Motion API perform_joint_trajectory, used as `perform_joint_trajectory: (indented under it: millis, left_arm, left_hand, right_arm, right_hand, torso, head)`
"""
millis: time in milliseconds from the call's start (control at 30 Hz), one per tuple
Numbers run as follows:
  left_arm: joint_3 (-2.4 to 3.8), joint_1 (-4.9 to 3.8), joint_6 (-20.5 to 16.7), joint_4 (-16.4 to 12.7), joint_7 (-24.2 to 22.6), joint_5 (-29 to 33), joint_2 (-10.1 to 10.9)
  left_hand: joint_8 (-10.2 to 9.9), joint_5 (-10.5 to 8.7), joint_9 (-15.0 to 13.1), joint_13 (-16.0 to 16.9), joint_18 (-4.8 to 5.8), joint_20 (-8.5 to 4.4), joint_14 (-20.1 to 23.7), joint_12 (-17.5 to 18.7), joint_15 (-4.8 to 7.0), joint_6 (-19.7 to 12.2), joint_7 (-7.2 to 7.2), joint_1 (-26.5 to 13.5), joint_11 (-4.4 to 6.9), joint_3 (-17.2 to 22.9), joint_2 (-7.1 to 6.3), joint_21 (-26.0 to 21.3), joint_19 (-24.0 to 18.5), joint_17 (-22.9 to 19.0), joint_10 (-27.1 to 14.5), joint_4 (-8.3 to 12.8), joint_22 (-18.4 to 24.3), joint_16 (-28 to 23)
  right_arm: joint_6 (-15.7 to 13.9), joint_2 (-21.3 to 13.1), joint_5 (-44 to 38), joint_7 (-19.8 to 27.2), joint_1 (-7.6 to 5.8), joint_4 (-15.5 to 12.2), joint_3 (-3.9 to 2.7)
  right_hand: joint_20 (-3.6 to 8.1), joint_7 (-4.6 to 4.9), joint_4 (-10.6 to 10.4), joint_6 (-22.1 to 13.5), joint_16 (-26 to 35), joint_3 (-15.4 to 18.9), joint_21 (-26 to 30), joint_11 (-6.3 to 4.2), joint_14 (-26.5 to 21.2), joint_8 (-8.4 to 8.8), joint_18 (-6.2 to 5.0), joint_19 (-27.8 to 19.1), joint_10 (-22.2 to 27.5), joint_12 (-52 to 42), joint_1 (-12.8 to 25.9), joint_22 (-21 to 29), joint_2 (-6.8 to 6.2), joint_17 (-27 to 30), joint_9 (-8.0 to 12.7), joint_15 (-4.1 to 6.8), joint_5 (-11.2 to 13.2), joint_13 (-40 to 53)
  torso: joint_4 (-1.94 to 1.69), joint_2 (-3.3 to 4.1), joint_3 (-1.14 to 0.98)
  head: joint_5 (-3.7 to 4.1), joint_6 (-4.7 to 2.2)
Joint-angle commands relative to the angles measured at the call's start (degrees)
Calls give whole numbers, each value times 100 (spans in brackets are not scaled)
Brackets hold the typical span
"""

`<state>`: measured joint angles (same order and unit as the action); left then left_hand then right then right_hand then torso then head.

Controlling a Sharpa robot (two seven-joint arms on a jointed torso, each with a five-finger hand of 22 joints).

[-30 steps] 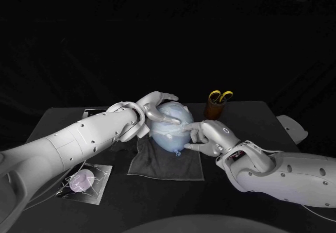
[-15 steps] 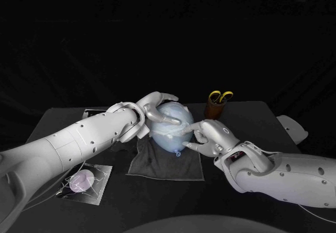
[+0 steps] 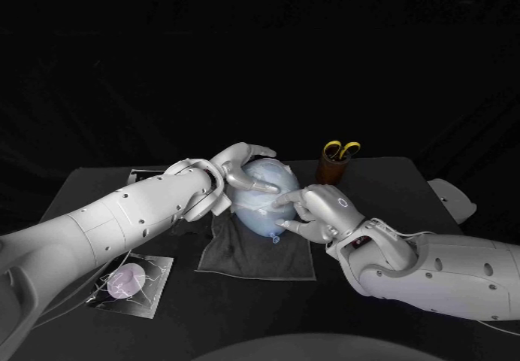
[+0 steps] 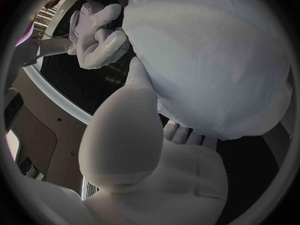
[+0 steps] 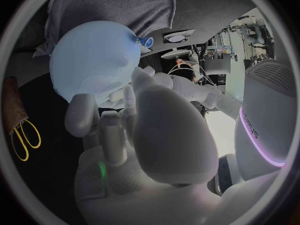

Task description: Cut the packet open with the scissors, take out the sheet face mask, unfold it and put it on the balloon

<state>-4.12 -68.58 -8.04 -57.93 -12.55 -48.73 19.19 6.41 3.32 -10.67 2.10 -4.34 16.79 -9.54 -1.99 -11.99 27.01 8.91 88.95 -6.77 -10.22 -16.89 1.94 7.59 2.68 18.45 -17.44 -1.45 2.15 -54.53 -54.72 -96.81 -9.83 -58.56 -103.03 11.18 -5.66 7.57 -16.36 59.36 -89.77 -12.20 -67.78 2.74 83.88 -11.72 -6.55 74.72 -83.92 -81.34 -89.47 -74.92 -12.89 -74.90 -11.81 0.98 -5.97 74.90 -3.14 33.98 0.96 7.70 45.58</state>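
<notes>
Balloon [image 3: 264, 188] lies on the grey cloth [image 3: 244, 259] at the middle of the bench [image 3: 98, 195], knot end toward me; the sheet face mask [image 3: 255, 201] is draped over it, pale and creased, not flat everywhere; my left hand [image 3: 240, 162] cups the balloon's far side, fingers spread and curved round it, holding it; my right hand [image 3: 314, 213] has its fingers part-curled with the tips against the balloon's near side, and whether they pinch the mask's edge or merely press on it I cannot tell; the packet [image 3: 132, 282] lies toward the bench's front on my left, the scissors [image 3: 343, 150] stand in their holder [image 3: 331, 173] beyond my right hand, both apart from the work; risks, as I judge them: the balloon is round and light on soft cloth, so uneven pressure from the right fingertips could roll it out of the left hand's cup; the mask may slide or fold on itself if dragged rather than smoothed; hard fingertips pressed too firmly could burst the balloon
</notes>
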Motion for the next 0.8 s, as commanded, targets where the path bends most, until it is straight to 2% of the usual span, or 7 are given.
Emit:
perform_joint_trajectory:
  millis: [33,233,300,467,800]
  left_arm:
    - [-4,1,72,-21,43,-4,0]
    - [-4,0,74,-28,42,1,-1]
    - [-4,0,73,-29,41,6,0]
    - [-4,0,72,-36,38,12,0]
    - [-4,0,73,-34,38,15,0]
  left_hand:
    - [28,-1,-10,3,55,-4,-1,-10,-21,16,35,19,-29,34,26,-33,-41,9,3,11,5,19]
    - [28,-1,-10,3,55,-5,-1,-11,-22,16,35,20,-29,35,27,-33,-40,9,4,11,5,19]
    - [28,-1,-9,4,54,-5,0,-11,-24,16,34,21,-29,37,29,-33,-40,9,6,11,5,19]
    - [28,-1,-9,3,54,-5,8,-10,-25,16,35,22,-29,37,27,-33,-38,7,0,11,5,16]
    - [28,-1,-9,3,54,-5,8,-10,-25,16,35,22,-29,37,27,-33,-38,7,0,11,5,16]
  right_arm:
    - [-391,40,-465,-253,-3,34,-11]
    - [-246,108,-658,-539,-9,144,-19]
    - [-170,123,-717,-641,-10,172,-19]
    - [-37,155,-821,-809,-11,224,-21]
    - [136,207,-997,-979,-11,278,-20]
  right_hand:
    - [-1,35,2,-34,-23,-52,-50,54,612,37,122,64,-48,-37,51,-48,40,-1510,14,-64,-23,789]
    - [-23,34,5,40,-23,-120,-140,60,612,17,139,121,-107,-128,44,-119,92,-1510,9,-80,-23,868]
    - [-29,23,6,80,-23,-188,-263,55,612,9,165,202,-217,-289,40,-208,138,-1510,10,-77,102,1006]
    - [-32,17,7,116,-23,-286,-382,50,612,14,188,278,-289,-398,57,-298,156,-1510,17,-76,165,1101]
    - [-25,-17,18,216,-23,-377,-475,25,612,-24,206,336,-334,-464,72,-372,156,-1510,7,-59,202,1160]
  torso:
    - [0,1,0]
    - [-7,-1,2]
    - [-3,-1,4]
    - [-2,0,10]
    - [1,-1,4]
  head:
    - [10,6]
    - [0,15]
    - [0,17]
    - [-3,8]
    - [-17,22]
